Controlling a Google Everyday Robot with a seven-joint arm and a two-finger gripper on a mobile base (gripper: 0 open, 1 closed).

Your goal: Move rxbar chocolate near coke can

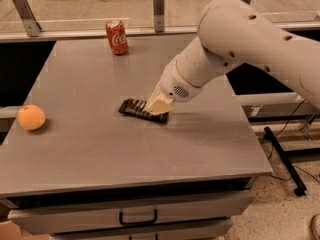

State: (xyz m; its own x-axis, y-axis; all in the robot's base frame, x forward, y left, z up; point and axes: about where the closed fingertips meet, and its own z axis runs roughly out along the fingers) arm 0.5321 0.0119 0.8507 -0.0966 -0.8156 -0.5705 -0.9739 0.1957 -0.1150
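Note:
The rxbar chocolate (134, 108) is a flat dark bar with pale stripes, lying on the grey table (90, 144) near its middle. My gripper (157, 107) is down on the bar's right end, covering it with its cream-coloured fingertips. The white arm reaches in from the upper right. The coke can (116, 37) is red with white script and stands at the table's far edge, well behind and left of the bar.
A round orange fruit (31, 117) lies near the table's left edge. A rail with metal posts (158, 6) runs behind the table. A drawer with a dark handle (137, 218) is under the table's front edge.

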